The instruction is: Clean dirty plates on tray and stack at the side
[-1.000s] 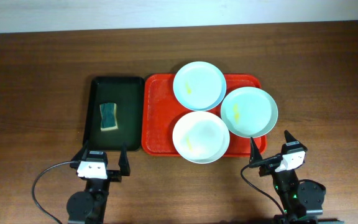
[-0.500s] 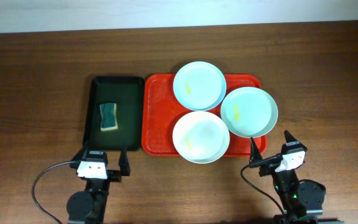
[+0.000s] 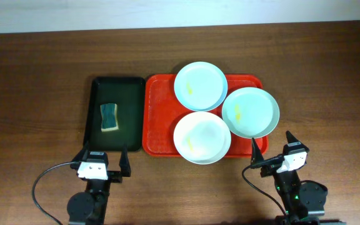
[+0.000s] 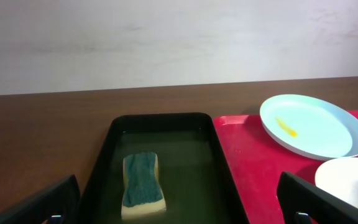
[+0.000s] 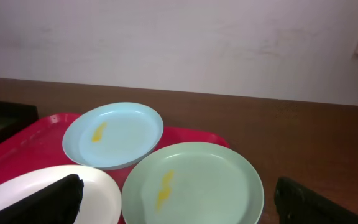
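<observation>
- Dark wood bench (image 3: 30,81), pale wall (image 4: 166,43) behind.
- Red tray (image 3: 161,112) mid-bench, holding blue plate (image 3: 200,85), mint plate (image 3: 250,112), white plate (image 3: 202,137); yellow smears on all three.
- Dark tray (image 3: 114,87) touching its left side, sponge (image 3: 109,117) inside.
- Left end effector (image 3: 104,156) and right end effector (image 3: 272,142) spread wide, empty.

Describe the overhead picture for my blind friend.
A red tray holds a blue plate, a green plate and a white plate, each smeared. Nearby, a sponge lies in a dark tray. The left gripper and right gripper are open.
</observation>
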Tool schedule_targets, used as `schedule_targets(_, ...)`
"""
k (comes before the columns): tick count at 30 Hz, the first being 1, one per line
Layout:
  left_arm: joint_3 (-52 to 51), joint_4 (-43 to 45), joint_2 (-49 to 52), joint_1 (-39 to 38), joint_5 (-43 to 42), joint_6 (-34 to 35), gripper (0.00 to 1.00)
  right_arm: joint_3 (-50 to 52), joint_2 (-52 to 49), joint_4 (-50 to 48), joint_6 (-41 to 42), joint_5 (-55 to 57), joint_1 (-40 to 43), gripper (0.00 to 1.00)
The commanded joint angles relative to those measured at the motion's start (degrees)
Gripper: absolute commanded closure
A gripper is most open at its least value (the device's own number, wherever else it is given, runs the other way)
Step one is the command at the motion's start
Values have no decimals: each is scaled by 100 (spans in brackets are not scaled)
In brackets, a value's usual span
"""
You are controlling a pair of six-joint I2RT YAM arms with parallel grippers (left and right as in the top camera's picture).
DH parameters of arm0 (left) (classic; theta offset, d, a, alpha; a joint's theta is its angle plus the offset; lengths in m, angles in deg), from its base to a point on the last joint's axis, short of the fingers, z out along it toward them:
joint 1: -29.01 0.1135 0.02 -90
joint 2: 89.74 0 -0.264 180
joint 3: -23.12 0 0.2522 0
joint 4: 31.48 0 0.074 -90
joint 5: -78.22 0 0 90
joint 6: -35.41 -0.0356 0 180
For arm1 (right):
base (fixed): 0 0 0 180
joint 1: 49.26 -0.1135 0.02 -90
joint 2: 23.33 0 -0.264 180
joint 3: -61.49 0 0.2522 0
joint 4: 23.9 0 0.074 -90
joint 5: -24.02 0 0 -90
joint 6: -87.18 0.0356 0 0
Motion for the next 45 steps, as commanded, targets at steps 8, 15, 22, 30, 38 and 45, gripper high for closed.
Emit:
schedule_targets(8, -13, -28, -39, -24, -63, -68, 1, 31, 37, 42, -35, 52, -37, 1)
schedule_targets(15, -13, -28, -39, -24, -66, -68, 1, 31, 37, 42, -35, 52, -37, 1)
schedule_targets(22, -11, -28, -39, -24, -275, -44, 1, 31, 37, 42, -33, 52, -37, 1)
schedule_targets(30, -7, 87, -39, -24, -1399, 46, 0, 31, 37, 42, -33, 52, -37, 1)
schedule_targets(38, 4, 83, -39, -24, -1725, 44, 1, 31, 37, 42, -33, 52, -37, 2)
schedule_targets(45, 107, -94, 0, -24, -2022, 44, 1, 31, 37, 42, -33, 52, -37, 1)
